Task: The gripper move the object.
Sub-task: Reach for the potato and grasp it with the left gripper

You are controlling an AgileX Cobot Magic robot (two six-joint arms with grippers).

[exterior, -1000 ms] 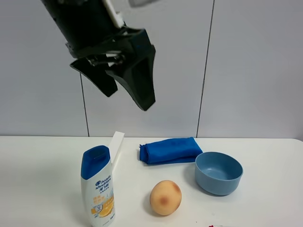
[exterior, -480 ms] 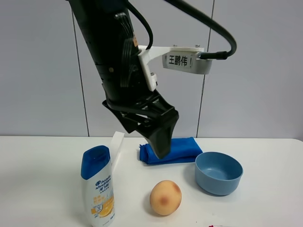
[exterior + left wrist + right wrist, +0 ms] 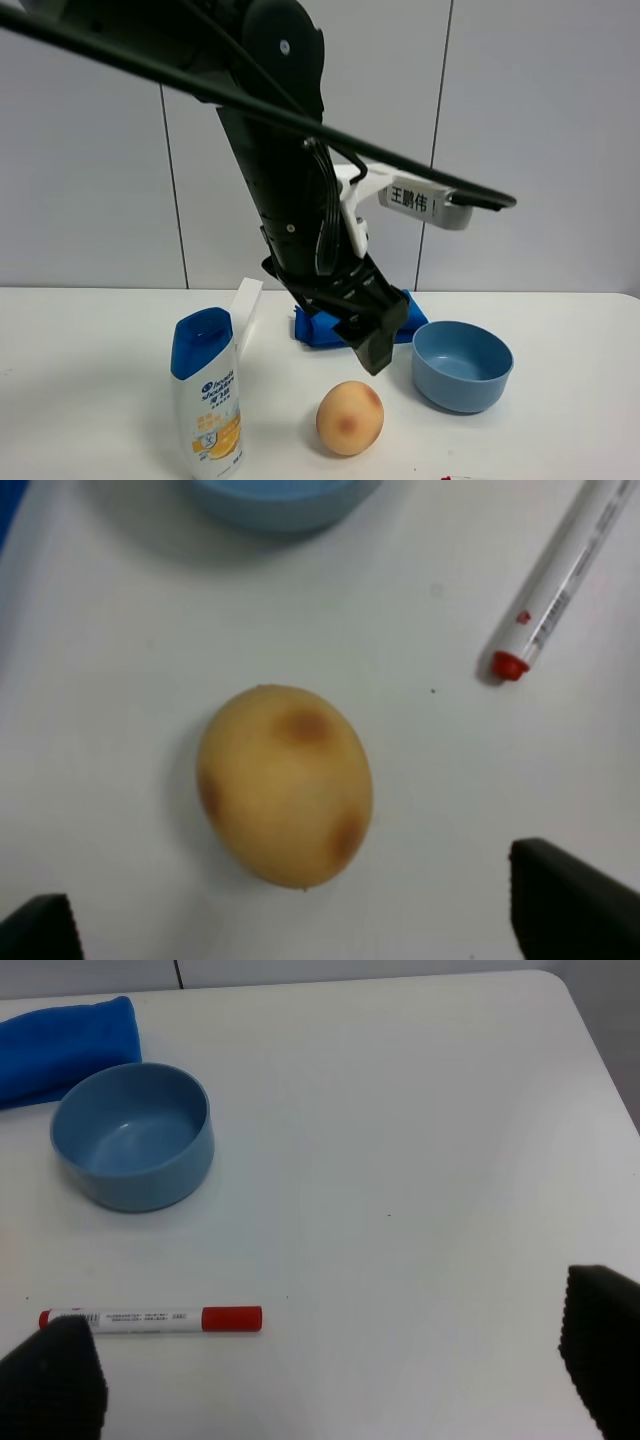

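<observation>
The object (image 3: 350,418), a peach-orange egg-round ball with reddish-brown blotches, lies on the white table near the front, between the shampoo bottle and the bowl. My left gripper (image 3: 374,348), a black claw, hangs just above and slightly behind it. In the left wrist view the object (image 3: 285,785) lies between the spread fingertips (image 3: 570,900), untouched, and the left gripper (image 3: 300,912) is open. My right gripper (image 3: 325,1360) is open and empty over bare table; it does not show in the exterior view.
A light blue bowl (image 3: 462,365) stands right of the object. A blue-capped white shampoo bottle (image 3: 207,395) stands to its left. A folded blue cloth (image 3: 330,322) lies behind the arm. A red-capped white marker (image 3: 150,1318) lies in front of the bowl (image 3: 135,1135).
My left arm has come down and to the right, from high above the table to just over the object. The object, bottle and bowl have not moved.
</observation>
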